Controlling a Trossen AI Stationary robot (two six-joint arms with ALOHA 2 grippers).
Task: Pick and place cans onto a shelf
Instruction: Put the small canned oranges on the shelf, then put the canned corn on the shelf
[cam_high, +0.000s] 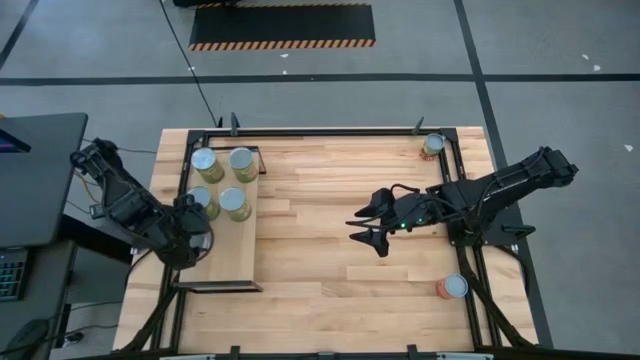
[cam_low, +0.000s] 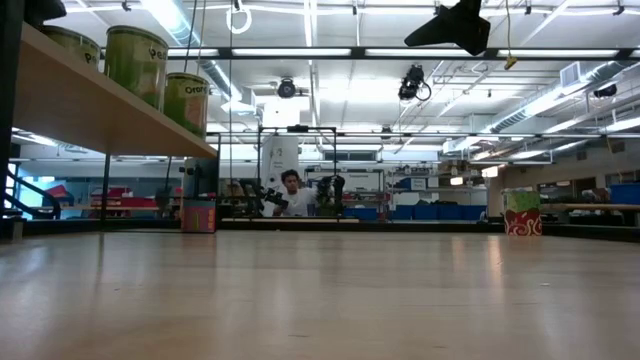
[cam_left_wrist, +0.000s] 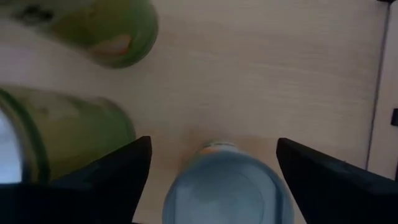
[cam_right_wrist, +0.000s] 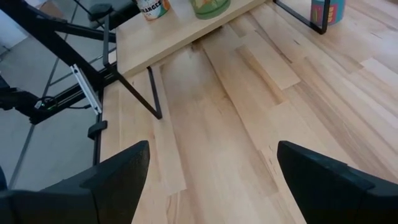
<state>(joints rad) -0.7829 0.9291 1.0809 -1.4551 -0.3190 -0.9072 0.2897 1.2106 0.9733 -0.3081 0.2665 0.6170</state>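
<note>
From overhead, the shelf (cam_high: 232, 250) sits on the left of the counter (cam_high: 330, 250) with four green-labelled cans (cam_high: 225, 183) clustered at its far end. The left claw (cam_high: 190, 240) hovers over the shelf's left edge, just near of that cluster. The right claw (cam_high: 368, 225) hangs mid-counter, fingers spread and empty. Three cans remain off the shelf: one under its far end, one at the far right corner (cam_high: 432, 145), an orange-red one at the near right edge (cam_high: 454, 288).

At counter level, the shelf (cam_low: 110, 110) runs overhead on the left with green cans (cam_low: 137, 58) on it; one label (cam_low: 195, 90) has lettering, too partial to read.

In the left wrist view, the claw (cam_left_wrist: 214, 180) is wide open around a bluish-grey can top (cam_left_wrist: 227, 190), apparently not clamped. Two green cans (cam_left_wrist: 68, 134) stand beside it.

The right wrist view shows empty, parted fingers (cam_right_wrist: 118, 174) over bare planks. One can (cam_right_wrist: 154, 9) on the shelf carries writing that ends in "ANGER".

These tins look rigid, light and smooth-sided; they could slip. My call is to take them across the mid-body with the fingers square.
</note>
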